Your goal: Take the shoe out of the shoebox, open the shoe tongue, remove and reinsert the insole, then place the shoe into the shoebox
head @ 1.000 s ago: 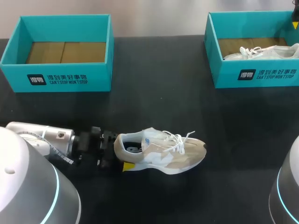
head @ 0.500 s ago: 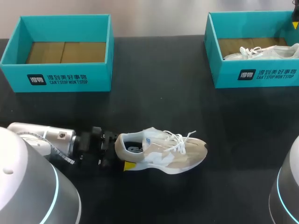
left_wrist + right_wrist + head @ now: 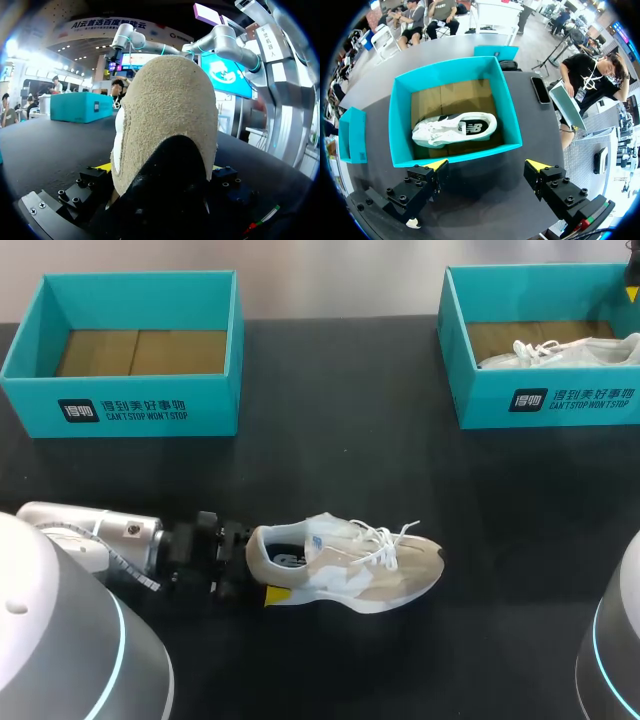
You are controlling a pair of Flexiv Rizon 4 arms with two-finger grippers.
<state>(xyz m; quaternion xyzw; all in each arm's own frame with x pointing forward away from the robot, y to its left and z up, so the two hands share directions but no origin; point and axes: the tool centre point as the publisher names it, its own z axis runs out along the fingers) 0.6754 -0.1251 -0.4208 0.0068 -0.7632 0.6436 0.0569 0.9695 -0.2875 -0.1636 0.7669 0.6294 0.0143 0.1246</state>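
Nudged slightly rightward since a second ago, beige sneaker [image 3: 350, 565] lies on the black table [image 3: 400, 470], heel clamped by left gripper [image 3: 258, 566]; right gripper [image 3: 487, 166] hangs spread wide above a teal shoebox [image 3: 400, 125] holding a white sneaker [image 3: 452, 129]

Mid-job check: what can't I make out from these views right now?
Left gripper: whether it clamps the tan shoe; the heel fills the left wrist view.
Tongue: hidden behind the heel there, too small under laces in the head view.
White shoe: cut by the head view's right edge.
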